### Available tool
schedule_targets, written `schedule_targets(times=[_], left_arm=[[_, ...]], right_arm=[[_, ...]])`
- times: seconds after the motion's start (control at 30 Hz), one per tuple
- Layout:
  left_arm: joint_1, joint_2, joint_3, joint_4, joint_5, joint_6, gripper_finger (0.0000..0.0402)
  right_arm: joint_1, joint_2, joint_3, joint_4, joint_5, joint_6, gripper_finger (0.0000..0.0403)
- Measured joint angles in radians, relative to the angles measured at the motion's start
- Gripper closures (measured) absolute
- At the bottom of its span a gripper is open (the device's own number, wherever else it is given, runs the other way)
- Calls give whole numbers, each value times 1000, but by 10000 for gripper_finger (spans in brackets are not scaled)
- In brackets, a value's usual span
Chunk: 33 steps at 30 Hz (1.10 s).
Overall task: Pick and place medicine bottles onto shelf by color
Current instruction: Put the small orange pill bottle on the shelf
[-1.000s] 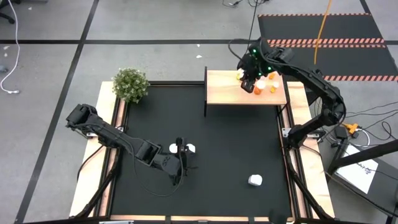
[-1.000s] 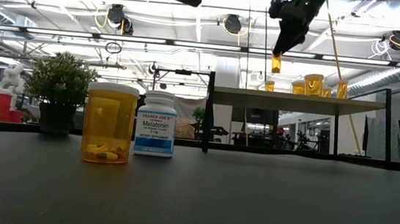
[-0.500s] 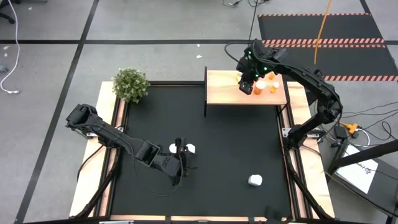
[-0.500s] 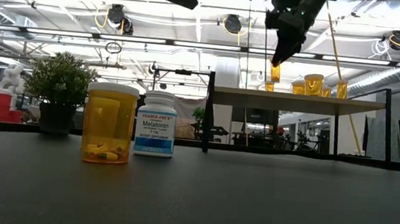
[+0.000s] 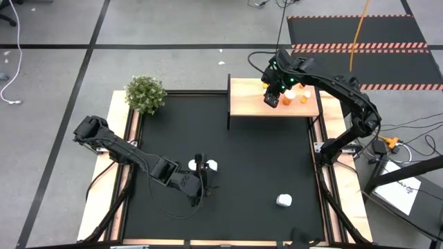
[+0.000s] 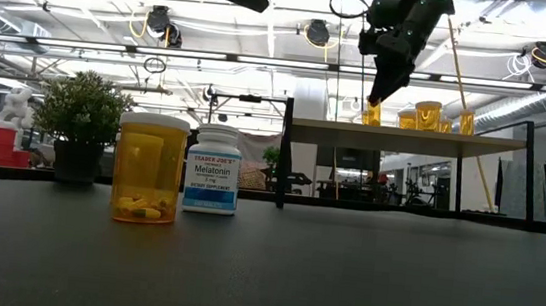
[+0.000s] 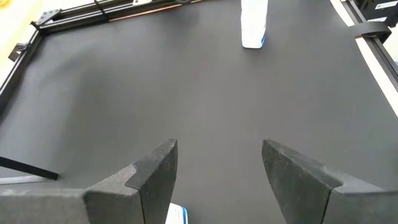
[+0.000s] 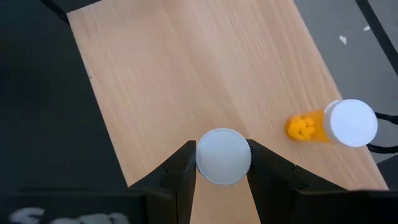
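Two dark arms work at the table with the black mat (image 5: 256,159). The right gripper (image 8: 222,163) is above the pale wooden shelf with the flat top (image 5: 246,104), and its two fingers pinch a small orange bottle with a round white cap (image 8: 223,156). The cap sits right between the fingers, touching both. From the low camera, this bottle (image 6: 371,112) hangs straight down under the claw with its bottom at the shelf top; I cannot tell if it touches the wood. Near it on the shelf stand more small orange bottles with white caps (image 6: 427,116). The left gripper (image 7: 217,171) hovers high over the black mat, well apart from the shelf. Its fingers are spread wide and hold nothing. Just beside it on the mat stand a big orange bottle with yellow pills inside (image 6: 150,168) and a white bottle with a blue label (image 6: 213,168), close together. Another white bottle (image 5: 284,200) sits on the mat by itself, nearer the right side. One green bushy plant in a pot (image 5: 145,94) stands at the far left corner of the table
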Motion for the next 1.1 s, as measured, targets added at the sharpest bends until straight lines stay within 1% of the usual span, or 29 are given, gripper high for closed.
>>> schedule_targets(times=[0.13,0.57,0.87,1.03,1.1], left_arm=[[0,0,0,0,0,0,167],[0,0,0,1,0,0,167],[0,0,0,1,0,-1,167],[0,0,0,0,0,-1,167],[0,0,0,0,0,-1,167]], right_arm=[[0,0,0,-18,0,-14,282],[1,-4,-61,36,-3,-18,281],[1,-4,-66,31,4,-17,262],[2,-4,-66,38,56,-17,256],[2,-4,-66,38,56,-16,253]])
